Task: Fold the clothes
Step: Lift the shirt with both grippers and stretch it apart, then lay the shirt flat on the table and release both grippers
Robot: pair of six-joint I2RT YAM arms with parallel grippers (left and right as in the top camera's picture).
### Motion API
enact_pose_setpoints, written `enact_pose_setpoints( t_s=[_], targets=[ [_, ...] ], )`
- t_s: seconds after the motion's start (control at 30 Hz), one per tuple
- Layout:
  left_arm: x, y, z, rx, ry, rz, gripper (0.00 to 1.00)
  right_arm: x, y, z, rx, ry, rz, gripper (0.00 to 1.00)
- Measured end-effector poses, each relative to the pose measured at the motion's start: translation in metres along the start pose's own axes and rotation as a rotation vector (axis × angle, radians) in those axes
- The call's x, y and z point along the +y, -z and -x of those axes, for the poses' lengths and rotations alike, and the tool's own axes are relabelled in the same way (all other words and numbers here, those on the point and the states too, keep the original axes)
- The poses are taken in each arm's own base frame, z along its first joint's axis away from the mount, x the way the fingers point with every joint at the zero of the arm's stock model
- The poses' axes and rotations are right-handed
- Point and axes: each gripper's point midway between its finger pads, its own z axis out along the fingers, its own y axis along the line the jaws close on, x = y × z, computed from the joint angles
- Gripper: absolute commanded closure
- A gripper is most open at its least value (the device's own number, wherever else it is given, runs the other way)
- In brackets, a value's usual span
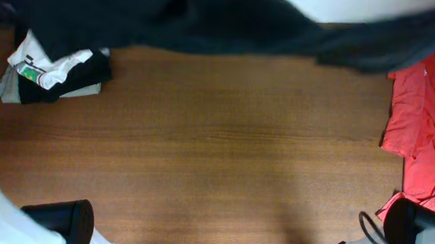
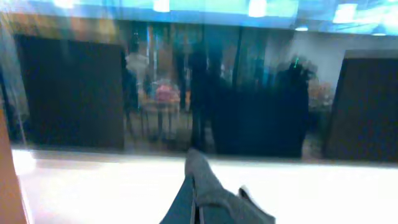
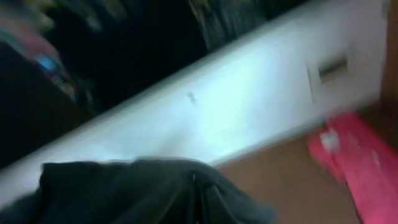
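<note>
One black shirt spanning rear, folded stack left, red-orange shirt right

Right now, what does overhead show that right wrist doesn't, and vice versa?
Only overhead: the white-and-black clothes pile at the picture's upper left, and the bare middle of the wooden table.
Only right wrist: a dark, blurred background above the white panel behind the table edge.
Both: the black shirt, blurred, and the red-orange shirt on the table's right side. Neither view shows the gripper fingers clearly.
</note>
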Motion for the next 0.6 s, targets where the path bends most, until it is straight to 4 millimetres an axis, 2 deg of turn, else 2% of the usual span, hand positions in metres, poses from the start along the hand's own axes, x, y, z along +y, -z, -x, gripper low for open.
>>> enact_pose_setpoints(
  t_s=[0.03,0.07,0.17,0.2,0.23,0.3,0.37,0.43,0.53,0.6],
  targets=[
    [0.004,-0.02,-0.037,0.137,0.013,0.006,0.99,-0.015,-0.015,-0.021,0.108,-0.033,-0.038,0.96],
    [0.009,-0.045,-0.078,0.276,0.027,0.013,0.99,-0.027,-0.034,-0.034,0.185,-0.041,-0.057,0.96],
    [0.028,-0.105,-0.229,0.744,0.074,0.054,0.99,-0.058,-0.093,-0.083,0.433,-0.076,-0.095,0.96],
    [0.034,-0.117,-0.288,0.914,0.091,0.068,0.99,-0.065,-0.11,-0.107,0.534,-0.088,-0.101,0.96],
    [0.039,-0.121,-0.342,1.071,0.109,0.08,0.99,-0.069,-0.123,-0.131,0.624,-0.095,-0.105,0.96],
    [0.044,-0.115,-0.408,1.264,0.131,0.101,0.99,-0.073,-0.137,-0.174,0.776,-0.103,-0.115,0.96],
    [0.045,-0.106,-0.423,1.327,0.14,0.108,0.99,-0.076,-0.143,-0.198,0.858,-0.102,-0.123,0.96],
    [0.043,-0.095,-0.416,1.344,0.143,0.112,0.99,-0.083,-0.143,-0.215,0.916,-0.109,-0.151,0.96],
    [0.039,-0.078,-0.39,1.32,0.143,0.112,0.99,-0.091,-0.139,-0.219,0.93,-0.115,-0.177,0.96],
    [0.035,-0.068,-0.36,1.249,0.137,0.104,0.99,-0.094,-0.128,-0.207,0.884,-0.115,-0.189,0.96]
  ],
)
